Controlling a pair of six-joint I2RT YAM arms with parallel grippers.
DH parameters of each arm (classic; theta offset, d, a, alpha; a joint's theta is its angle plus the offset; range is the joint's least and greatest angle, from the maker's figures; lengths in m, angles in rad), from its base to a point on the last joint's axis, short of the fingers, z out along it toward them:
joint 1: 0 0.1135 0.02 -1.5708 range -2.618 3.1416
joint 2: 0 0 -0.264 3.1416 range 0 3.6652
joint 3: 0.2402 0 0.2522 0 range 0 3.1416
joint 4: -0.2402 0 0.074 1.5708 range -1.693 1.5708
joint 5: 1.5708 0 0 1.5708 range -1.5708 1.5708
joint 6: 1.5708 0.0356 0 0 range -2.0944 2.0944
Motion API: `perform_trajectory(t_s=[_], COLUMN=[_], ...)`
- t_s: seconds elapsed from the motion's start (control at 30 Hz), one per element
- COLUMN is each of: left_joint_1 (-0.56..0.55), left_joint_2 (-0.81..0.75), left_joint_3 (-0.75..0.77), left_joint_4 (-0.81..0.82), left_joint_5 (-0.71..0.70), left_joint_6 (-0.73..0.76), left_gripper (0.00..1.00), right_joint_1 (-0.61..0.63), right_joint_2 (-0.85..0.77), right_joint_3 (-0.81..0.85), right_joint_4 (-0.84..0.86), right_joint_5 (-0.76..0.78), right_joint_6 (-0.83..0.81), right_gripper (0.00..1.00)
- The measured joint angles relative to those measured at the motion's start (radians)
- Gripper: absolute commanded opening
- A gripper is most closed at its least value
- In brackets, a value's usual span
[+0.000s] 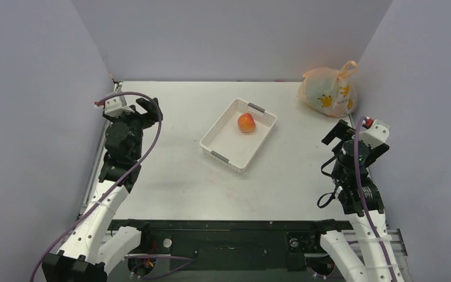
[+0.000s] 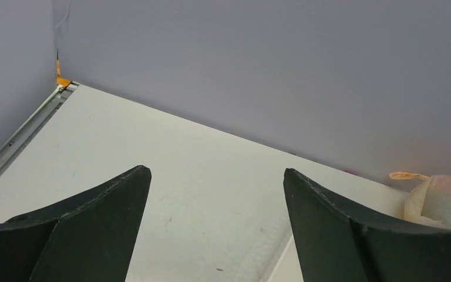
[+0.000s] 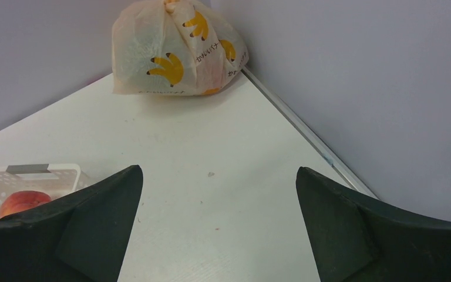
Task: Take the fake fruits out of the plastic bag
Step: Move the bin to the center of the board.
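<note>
**Both claws wide open, bag in the far right corner**

Gaping wide at the left gripper (image 2: 217, 171), with nothing but bare table (image 2: 199, 194) between the dark fingers (image 2: 94, 223). Held above the table's left side, aimed at the far wall.

Likewise spread wide and gripping nothing at the right gripper (image 3: 218, 171). Poised near the right wall, looking straight toward the plastic bag (image 3: 176, 53).

Well apart from both claws: slumped on the table in the far right corner, close by the right wall. Handles (image 1: 349, 67) gathered on top, pointing up and toward that wall. Bulging body broader than tall, stretched roughly left to right in the right wrist view. Printed with yellow bananas; inside, only dim shapes behind the film.

Mid-table, long axis running near left to far right, a white basket (image 1: 226, 151) with an orange-pink peach (image 1: 246, 123) in its far end.
</note>
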Motion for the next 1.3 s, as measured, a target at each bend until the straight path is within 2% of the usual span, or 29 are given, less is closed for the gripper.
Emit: perform_trajectory(t_s=[0.23,0.47,0.6,0.8,1.07,1.3], left_joint_1=[0.006,0.025,0.029,0.031,0.04,0.089], left_joint_2=[0.129,0.255,0.256,0.251,0.259,0.273], left_joint_3=[0.076,0.154,0.154,0.154,0.154,0.153], left_joint_4=[-0.011,-0.025,-0.028,-0.019,0.01,0.033], left_joint_5=[0.011,0.058,0.135,0.325,0.51,0.57], left_joint_6=[0.018,0.017,0.018,0.013,-0.04,-0.081], left_gripper=[0.82,0.82,0.82,0.82,0.82,0.82], right_joint_1=[0.0,-0.014,-0.055,-0.06,0.096,0.233], right_joint_2=[0.097,0.292,0.402,0.457,0.599,0.71], right_joint_3=[0.015,0.019,0.021,-0.027,-0.168,-0.192], right_joint_4=[0.025,0.119,0.153,0.262,0.479,0.657], right_joint_5=[0.051,0.074,-0.019,-0.281,-0.468,-0.473], right_joint_6=[0.016,0.053,0.121,0.247,0.433,0.567], right_gripper=[1.0,1.0,1.0,0.96,0.93,0.92])
